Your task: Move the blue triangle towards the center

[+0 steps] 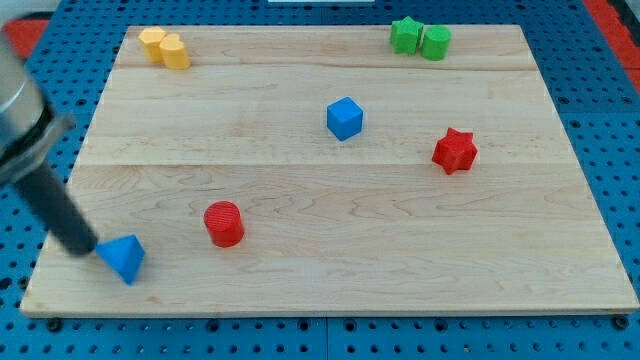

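The blue triangle (124, 258) lies near the view's bottom left corner of the wooden board (330, 210). My tip (84, 247) is at the lower end of the dark rod that comes in from the view's upper left. It sits just left of the blue triangle, touching or almost touching its left corner. A red cylinder (224, 223) stands to the right of the triangle. A blue cube (344, 118) sits near the board's middle, toward the top.
A yellow hexagon and a yellow heart sit at the top left. A green star (405, 34) and a green cylinder (435, 42) sit at the top right. A red star (455, 151) lies at the right. The board's left edge is close to my tip.
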`<state>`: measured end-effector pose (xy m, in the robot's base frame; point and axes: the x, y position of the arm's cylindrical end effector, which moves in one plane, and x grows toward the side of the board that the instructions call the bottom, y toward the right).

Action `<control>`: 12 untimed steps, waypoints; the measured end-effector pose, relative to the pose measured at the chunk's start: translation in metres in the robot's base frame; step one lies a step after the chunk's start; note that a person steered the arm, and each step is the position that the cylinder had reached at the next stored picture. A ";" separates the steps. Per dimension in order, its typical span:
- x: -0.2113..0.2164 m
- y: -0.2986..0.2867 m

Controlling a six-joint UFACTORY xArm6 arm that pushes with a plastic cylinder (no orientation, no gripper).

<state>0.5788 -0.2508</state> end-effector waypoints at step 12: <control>-0.033 0.049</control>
<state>0.5455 -0.2020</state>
